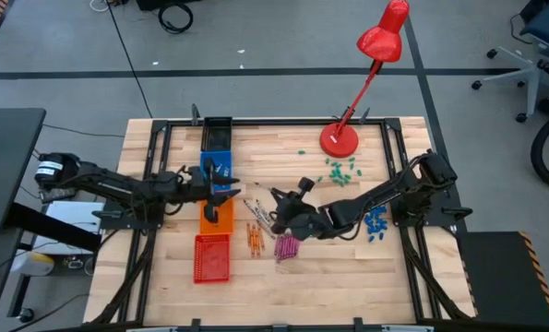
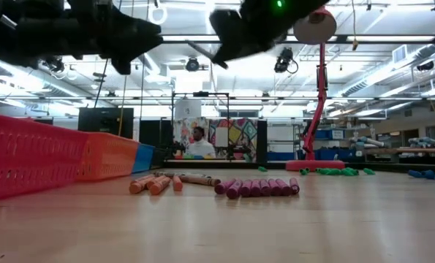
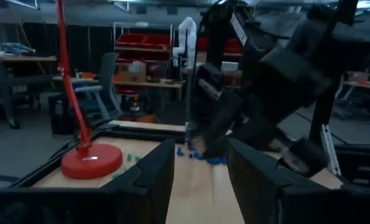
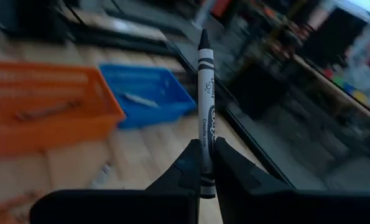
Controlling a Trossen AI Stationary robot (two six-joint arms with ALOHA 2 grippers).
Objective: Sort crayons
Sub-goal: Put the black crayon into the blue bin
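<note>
My right gripper (image 4: 204, 163) hovers over the middle of the table (image 1: 348, 277), shut on a grey crayon (image 4: 204, 87). On the table below lie a magenta group of crayons (image 1: 285, 247), an orange group (image 1: 254, 238) and a few grey ones (image 1: 254, 205). In the low view the magenta row (image 2: 257, 187) and the orange ones (image 2: 150, 184) lie flat on the wood. My left gripper (image 3: 200, 183) is open with nothing between its fingers. It hangs over the blue basket (image 1: 217, 159) and the orange basket (image 1: 215, 216). My right gripper pinches the grey crayon's blunt end (image 4: 204, 173) between its two fingers. The crayon runs on in line with the fingers, and its tip (image 4: 203, 38) sticks out far past them toward the baskets. It is lifted clear of the table, roughly level.
A red basket (image 1: 211, 258) sits nearer than the orange one. One crayon lies in the orange basket (image 4: 48, 111) and one in the blue basket (image 4: 138, 98). A red desk lamp (image 1: 339, 140) stands at the far right, with green bits (image 1: 340, 171) and blue bits (image 1: 376, 223) nearby.
</note>
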